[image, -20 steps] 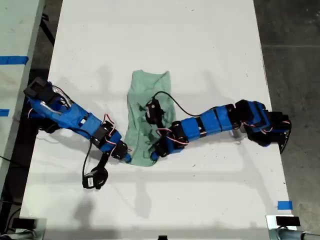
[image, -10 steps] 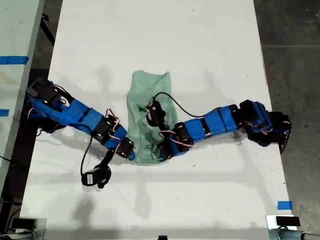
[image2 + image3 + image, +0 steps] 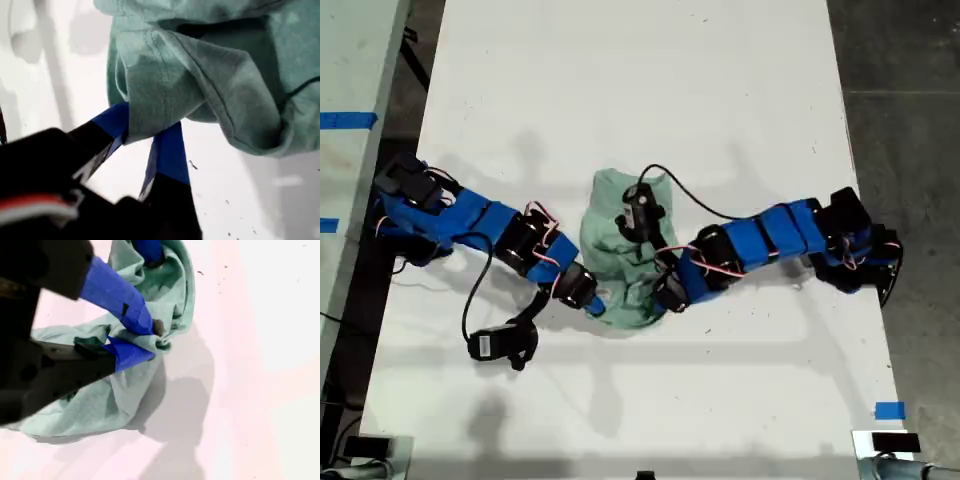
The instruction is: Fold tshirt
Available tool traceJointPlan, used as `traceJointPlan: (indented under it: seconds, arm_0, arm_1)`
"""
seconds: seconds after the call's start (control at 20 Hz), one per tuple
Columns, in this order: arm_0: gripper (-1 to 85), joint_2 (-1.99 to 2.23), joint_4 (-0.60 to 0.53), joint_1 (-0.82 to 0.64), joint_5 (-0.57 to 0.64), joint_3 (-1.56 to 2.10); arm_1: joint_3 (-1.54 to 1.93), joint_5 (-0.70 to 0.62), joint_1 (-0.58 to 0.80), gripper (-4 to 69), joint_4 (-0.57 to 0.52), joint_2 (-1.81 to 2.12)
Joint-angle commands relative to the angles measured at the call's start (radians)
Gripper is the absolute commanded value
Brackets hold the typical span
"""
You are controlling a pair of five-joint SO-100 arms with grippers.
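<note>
**Tshirt fold, lower edge gathered.** The tshirt [image 3: 605, 240] lies bunched near the middle of the white surface [image 3: 620, 90], between the two arms, which reach in from the exterior view's left and right and meet at the edge of the cloth nearer that view's bottom. The first tool [image 3: 145, 127] is clamped on a stitched hem, with the fabric pinched between its blue tips and held clear of the surface. The second tool [image 3: 150, 340] is likewise closed on a thick fold of cloth. A further blue tip shows just beyond it in the second wrist view.

The step in hand appears to be the lengthwise fold, in which the held edge is carried over the rest of the garment. The cloth is rumpled rather than flat, so the fold looks only partly made.

The next move probably calls for both tools to travel together toward the far edge at equal height, so that the hem stays taut between them. They would then lower and release the cloth once the edges are aligned.
</note>
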Motion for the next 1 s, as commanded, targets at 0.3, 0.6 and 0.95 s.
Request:
traceJointPlan:
  seconds: [0.3,0.6,0.95]
  arm_0:
    - [0.1,0.155,0.121,-0.446,0.245,-0.044]
    - [0.6,0.115,0.121,-0.583,0.341,-0.044]
    - [30.3,0.411,0.229,-0.943,0.445,-0.011]
  arm_1:
    - [0.087,-0.259,0.417,-1.0,-0.026,0.127]
    - [0.112,-0.284,0.512,-1.4,-0.077,0.077]
    - [0.117,-0.393,0.854,33.6,-0.015,0.359]
